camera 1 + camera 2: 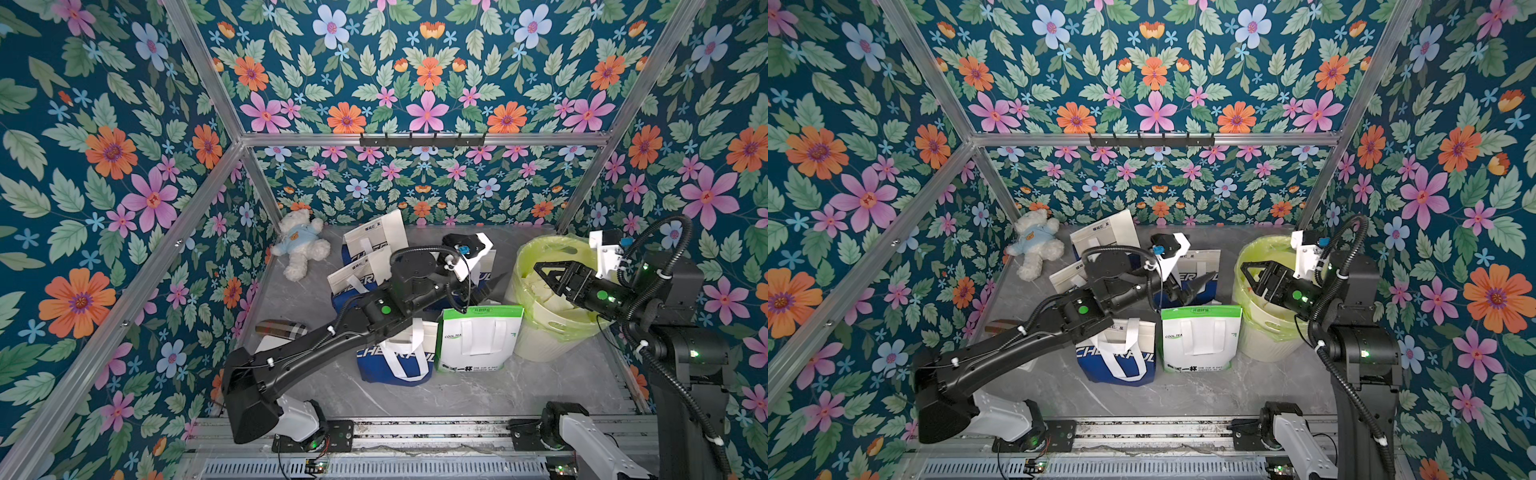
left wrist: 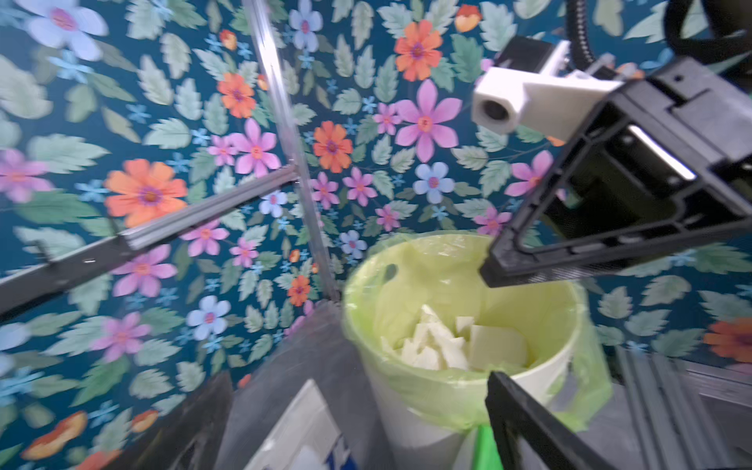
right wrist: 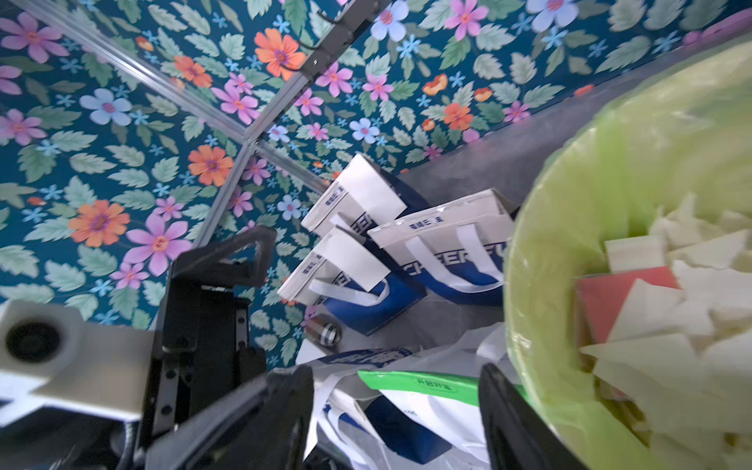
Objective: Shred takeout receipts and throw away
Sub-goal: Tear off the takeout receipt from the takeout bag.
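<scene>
Torn white scraps of takeout receipts [image 2: 447, 346] lie in a heap inside the cream bin [image 1: 536, 332] with its yellow-green liner, and they also show in the right wrist view [image 3: 671, 309]. My right gripper [image 1: 544, 278] hangs over the bin's mouth, and in its wrist view [image 3: 394, 419] the jaws stand apart with nothing between them. My left gripper [image 1: 494, 286] reaches over the bags to just left of the bin. It is open and empty [image 2: 366, 431]. A red piece [image 3: 610, 293] lies among the scraps.
Blue-and-white bags [image 1: 370, 241] [image 1: 390, 357] and a green-and-white bag [image 1: 478, 336] crowd the middle of the grey table, right beside the bin. A teddy bear [image 1: 301, 249] lies at the back left. A plaid bottle [image 1: 280, 328] lies under the left arm.
</scene>
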Available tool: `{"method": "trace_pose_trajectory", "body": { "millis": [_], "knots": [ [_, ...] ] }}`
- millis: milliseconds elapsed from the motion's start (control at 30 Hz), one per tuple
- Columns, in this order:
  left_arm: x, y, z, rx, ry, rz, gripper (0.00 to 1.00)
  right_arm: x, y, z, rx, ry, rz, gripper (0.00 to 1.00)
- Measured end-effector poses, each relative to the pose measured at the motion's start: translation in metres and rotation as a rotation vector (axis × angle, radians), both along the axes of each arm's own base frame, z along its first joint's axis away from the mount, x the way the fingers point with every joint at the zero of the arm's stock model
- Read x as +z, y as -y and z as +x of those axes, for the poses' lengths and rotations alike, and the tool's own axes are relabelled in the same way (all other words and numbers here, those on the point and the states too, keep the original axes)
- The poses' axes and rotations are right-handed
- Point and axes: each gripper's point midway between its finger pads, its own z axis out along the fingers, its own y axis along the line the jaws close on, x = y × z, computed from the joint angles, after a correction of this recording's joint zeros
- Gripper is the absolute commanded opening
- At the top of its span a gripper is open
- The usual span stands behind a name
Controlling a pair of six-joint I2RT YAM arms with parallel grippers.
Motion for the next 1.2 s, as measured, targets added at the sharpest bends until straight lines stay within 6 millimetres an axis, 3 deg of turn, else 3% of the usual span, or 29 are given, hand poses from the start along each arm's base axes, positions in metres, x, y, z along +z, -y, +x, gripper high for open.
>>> {"method": "trace_pose_trajectory", "body": {
  "millis": [167, 300, 433, 533, 800, 933, 1200],
  "knots": [
    [-0.006, -0.068, 0.041, 0.208, -0.052, 0.106, 0.67, 0.004, -0.048, 0.001, 0.235, -0.021, 0.016, 0.66],
    [-0.023, -0.121, 0.053, 0.333, -0.113, 0.190, 0.77, 0.000, -0.099, 0.003, 0.428, -0.019, -0.044, 0.69],
    [-0.047, -0.154, 0.057, 0.403, -0.183, 0.278, 0.89, -0.021, -0.132, 0.035, 0.486, -0.069, -0.083, 0.71],
    [-0.070, -0.177, 0.062, 0.455, -0.246, 0.341, 0.90, -0.029, -0.159, 0.057, 0.533, -0.079, -0.098, 0.71],
    [-0.108, -0.228, 0.081, 0.565, -0.402, 0.400, 0.87, -0.040, -0.226, 0.098, 0.661, -0.028, -0.127, 0.73],
    [-0.129, -0.250, 0.092, 0.605, -0.491, 0.440, 0.85, -0.063, -0.250, 0.120, 0.709, -0.028, -0.142, 0.75],
    [-0.165, -0.258, 0.103, 0.564, -0.618, 0.545, 0.75, -0.095, -0.278, 0.154, 0.776, -0.010, -0.167, 0.75]
  ]
}}
